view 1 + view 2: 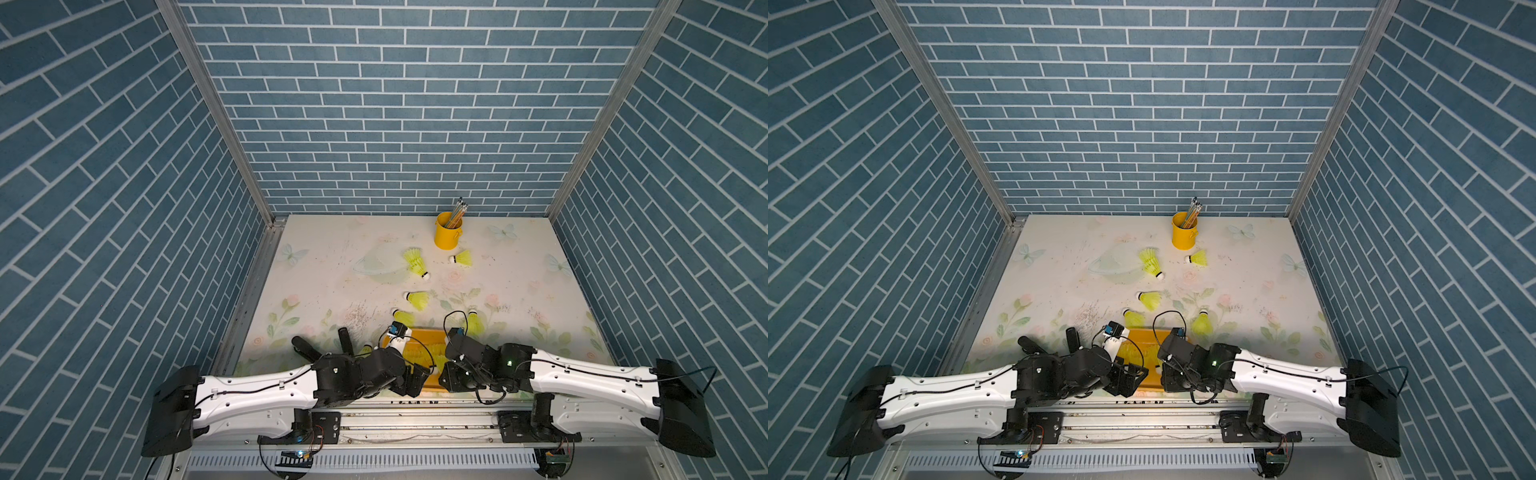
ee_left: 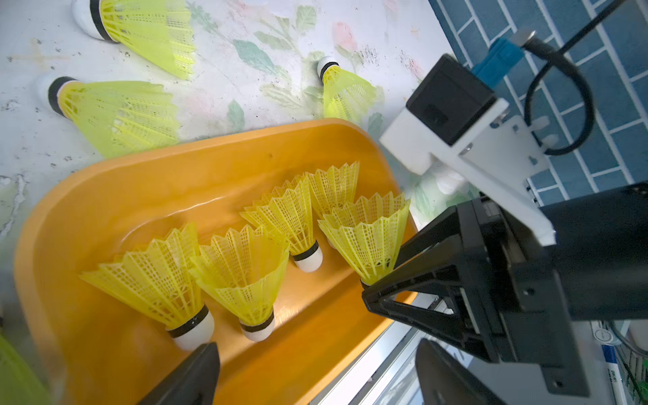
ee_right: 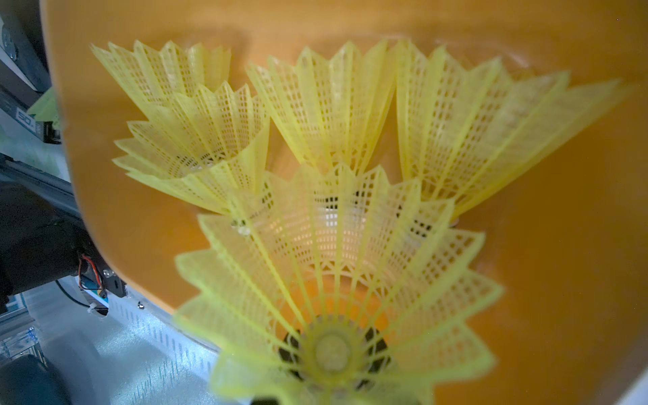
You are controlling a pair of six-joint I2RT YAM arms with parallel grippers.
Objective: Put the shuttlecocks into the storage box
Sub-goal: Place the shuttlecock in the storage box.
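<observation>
We're looking into a robot test cell, a lab rig through and through: blue brick-print panels (image 1: 395, 104) box it in on three sides, with bare aluminium posts (image 1: 216, 112) at the corners. The white-and-black left arm (image 1: 257, 390) and right arm (image 1: 594, 382) sit on a metal rail (image 1: 415, 419) across the front, with exposed wiring and a small lit circuit board (image 1: 297, 454) below. The desk (image 1: 332, 266) wears a floral printed sheet, and a yellow pencil cup (image 1: 448, 235) stands at the back.

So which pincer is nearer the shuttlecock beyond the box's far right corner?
Right. The right pincer is over the box's right end, near that shuttlecock; the left pincer, open, is at its near edge.
</observation>
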